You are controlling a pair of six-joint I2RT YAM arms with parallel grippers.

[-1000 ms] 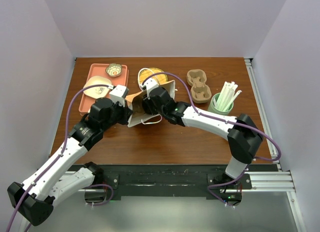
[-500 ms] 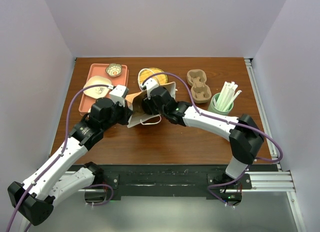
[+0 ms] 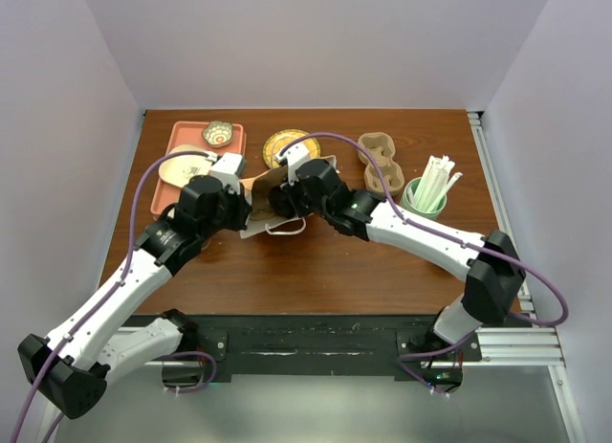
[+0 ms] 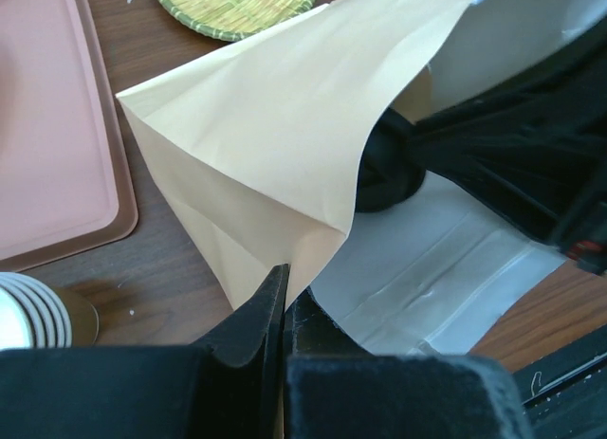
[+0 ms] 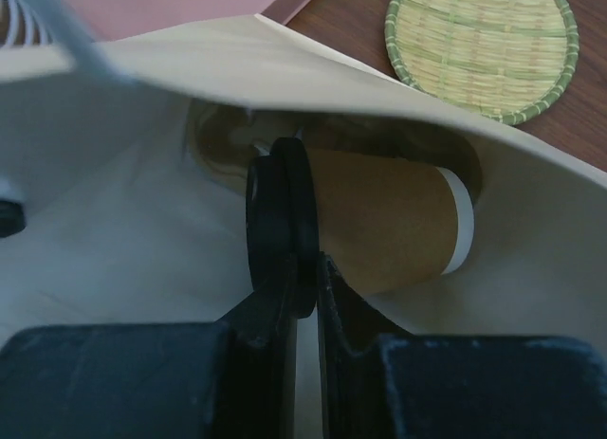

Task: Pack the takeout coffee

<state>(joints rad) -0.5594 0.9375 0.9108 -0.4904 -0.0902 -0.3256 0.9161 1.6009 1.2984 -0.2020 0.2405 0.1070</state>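
Comparing with a second ago, the paper bag [image 4: 275,117] sits about where it was on the table [image 3: 316,261]. The round woven mat [image 3: 284,146] behind it, then half hidden by the bag's rim and handle, now shows almost whole. The right arm's elbow has swung out to the right and toward the near edge, its forearm stretched longer toward the bag, and the left arm is straighter too.

The left gripper [image 4: 285,273] is clenched on a fold at the bag's mouth, its two black fingers pressed together with the paper pinched between them. The right gripper [image 5: 305,268] reaches into the bag, its fingers nearly together, nipping the rim of the black lid [image 5: 275,221].

The takeout coffee [image 5: 379,226] lies on its side inside the bag, side-on to the right wrist camera, lid at left and base at right.

The bag is thin creased paper, tan outside and white within, with sharp fold lines along its side. The cup is a smooth tan taper ending in a white band at its base; its lid is a matte black plastic disc with a raised lip. The mat is a flat coil of yellow straw edged in green. A smooth pink tray [image 3: 186,137] with rounded corners sits beside a stack of lidless cups [image 4: 28,311] with white rims. A moulded brown pulp carrier [image 3: 381,166] sits to the right on the dark wood-grain table.
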